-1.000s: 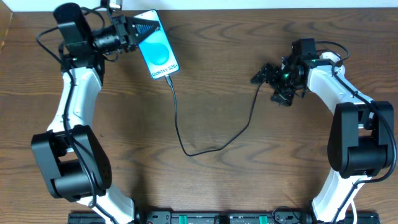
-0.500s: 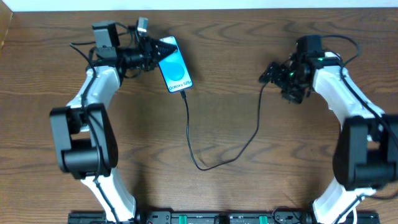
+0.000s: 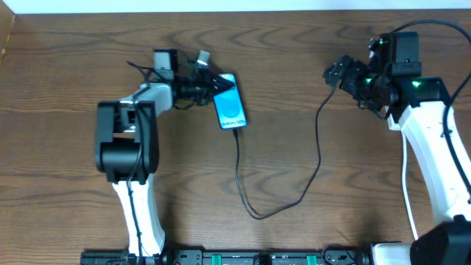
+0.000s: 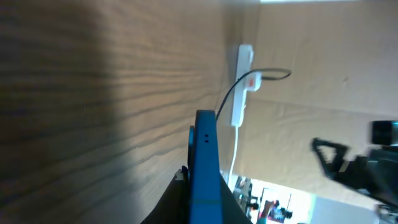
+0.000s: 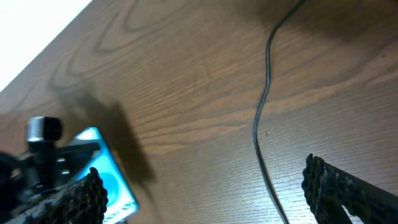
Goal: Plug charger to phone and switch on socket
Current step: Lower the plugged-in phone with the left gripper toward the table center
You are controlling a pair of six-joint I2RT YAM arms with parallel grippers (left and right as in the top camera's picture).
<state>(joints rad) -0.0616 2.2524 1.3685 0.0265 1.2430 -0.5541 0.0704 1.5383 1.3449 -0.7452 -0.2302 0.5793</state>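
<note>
The left pincer (image 3: 215, 87) grips the phone (image 3: 229, 110) (charger cable (image 3: 318, 140) at its end); right pincer (image 5: 202, 173) gapes wide.

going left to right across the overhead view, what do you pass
left arm → phone → charger cable → right gripper → right arm. The left gripper overlaps the phone, so it is left out.

Things on one counter (image 3: 353, 206), counted
One phone (image 3: 229, 110) with one blue screen. One charger (image 3: 319, 147), just one thin black cable. One white socket (image 4: 242, 87) with one white cord (image 4: 234, 158). Two robot arms: one left arm (image 3: 125, 147), one right arm (image 3: 430, 147).
</note>
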